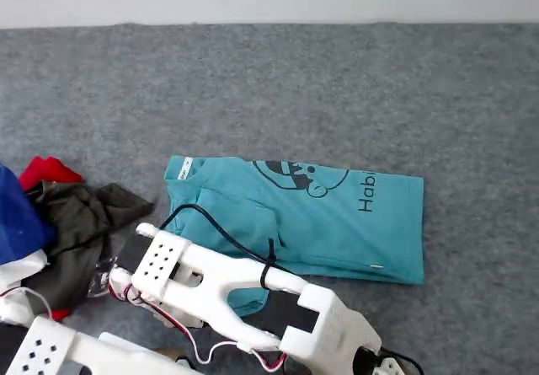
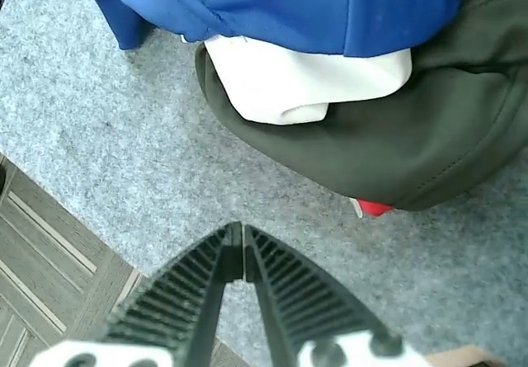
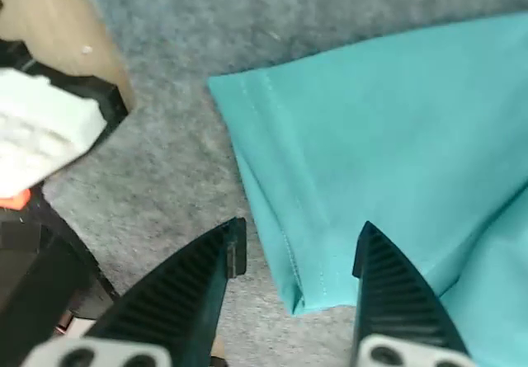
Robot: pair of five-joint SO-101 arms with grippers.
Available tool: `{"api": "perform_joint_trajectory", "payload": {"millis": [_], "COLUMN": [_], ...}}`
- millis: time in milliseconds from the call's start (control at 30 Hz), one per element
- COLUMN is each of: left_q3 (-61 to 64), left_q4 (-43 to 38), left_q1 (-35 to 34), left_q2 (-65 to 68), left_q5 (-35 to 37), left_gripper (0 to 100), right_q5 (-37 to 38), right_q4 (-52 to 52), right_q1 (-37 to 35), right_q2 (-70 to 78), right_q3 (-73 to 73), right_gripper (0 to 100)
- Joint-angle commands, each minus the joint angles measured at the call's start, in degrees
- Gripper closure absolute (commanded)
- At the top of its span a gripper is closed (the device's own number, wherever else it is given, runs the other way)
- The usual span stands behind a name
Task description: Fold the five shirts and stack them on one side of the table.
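One teal shirt (image 1: 337, 223), partly folded, is lying flat on the grey desk (image 1: 337, 88). Blue garment (image 1: 15, 223), red garment (image 1: 46, 171) and olive garment (image 1: 80, 219) are lying heaped at its left edge. One white arm (image 1: 219, 278) is hanging over the teal shirt's near edge.

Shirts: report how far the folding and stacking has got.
Done: little; the teal shirt lies flat, seemingly part-folded. In hand: the right gripper, fingers open, straddles its sleeve corner; the left gripper sits shut near the pile. Left: that pile of blue, white, olive and red shirts lies crumpled, unfolded, and no stacking has begun.
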Motion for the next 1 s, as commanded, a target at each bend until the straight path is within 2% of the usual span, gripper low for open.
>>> {"api": "perform_joint_trajectory", "payload": {"millis": [0, 233, 433, 633, 700, 767, 967], "left_q3": [-0.2, -0.2, -0.2, -0.2, -0.2, -0.1, -0.1], "left_q4": [-1.2, -1.2, -1.2, -1.2, -1.2, -1.2, -1.2], "left_q1": [-0.4, -0.4, -0.4, -0.4, -0.4, -0.4, -0.4], "left_q2": [-0.4, -0.4, -0.4, -0.4, -0.4, -0.4, -0.4], "left_q5": [-0.5, -0.5, -0.5, -0.5, -0.5, -0.5, -0.5], "left_gripper": [98, 98, 98, 98, 98, 98, 98], "right_q5": [4.1, 7.1, 7.0, 7.0, 6.9, 6.5, 5.6], "right_q4": [1.3, 1.4, 0.8, 0.7, 0.7, 1.5, 7.1], "right_q1": [-0.2, -0.2, -0.2, 1.5, 2.9, 4.0, 7.0], "right_q2": [0.0, 4.4, 8.3, 8.2, 8.0, 8.0, 8.0], "right_q3": [-0.4, -0.4, -0.9, -1.7, -1.9, -3.7, -13.9], "right_gripper": [77.9, 77.9, 90.3, 91.8, 95.7, 99.3, 98.9]}}
